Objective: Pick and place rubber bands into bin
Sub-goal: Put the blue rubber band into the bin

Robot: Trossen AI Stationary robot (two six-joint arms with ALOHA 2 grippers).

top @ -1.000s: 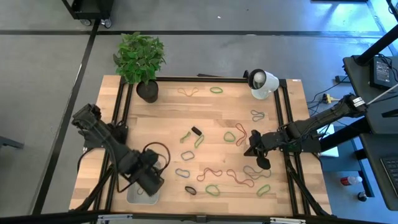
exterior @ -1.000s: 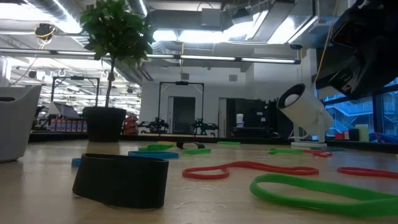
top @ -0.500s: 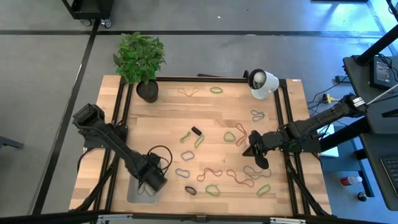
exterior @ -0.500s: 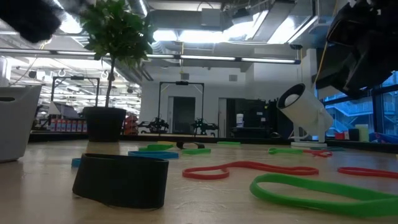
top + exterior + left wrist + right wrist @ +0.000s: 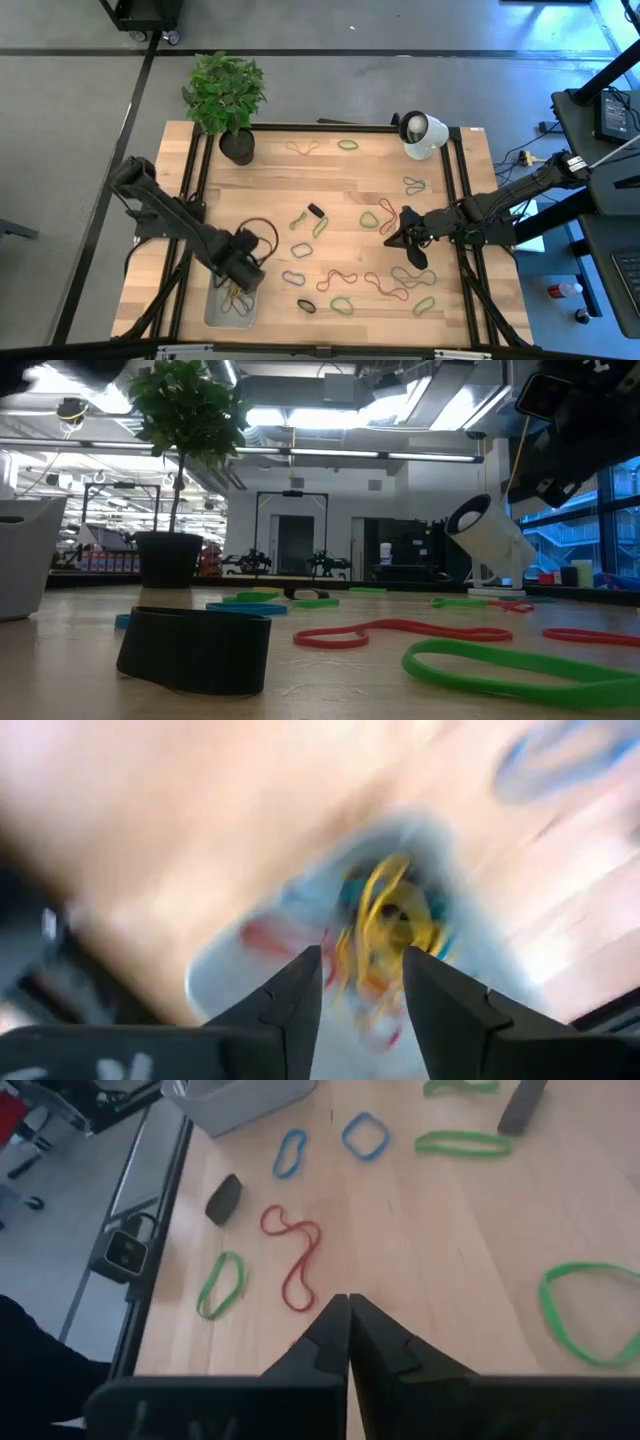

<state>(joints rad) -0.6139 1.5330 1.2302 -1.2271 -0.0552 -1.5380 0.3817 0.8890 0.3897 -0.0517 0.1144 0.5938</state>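
**Left gripper above the bin, right gripper over scattered bands**

High view: the bin (image 5: 228,306) sits at about 7 o'clock on the tabletop (image 5: 330,190), holding a tangle of rubber bands (image 5: 385,925). The left gripper (image 5: 243,283) hangs just above the bin's 12 o'clock edge, fingers (image 5: 290,1005) spread and empty. The right gripper (image 5: 398,238), at about 4 o'clock, has its fingers pressed together. More loose bands (image 5: 345,276) lie between 5 and 1 o'clock.

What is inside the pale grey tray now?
The pale grey-white shallow tray holds a small heap of thin rubber bands, mostly yellow. The left gripper covers its upper end, so anything there is hidden.
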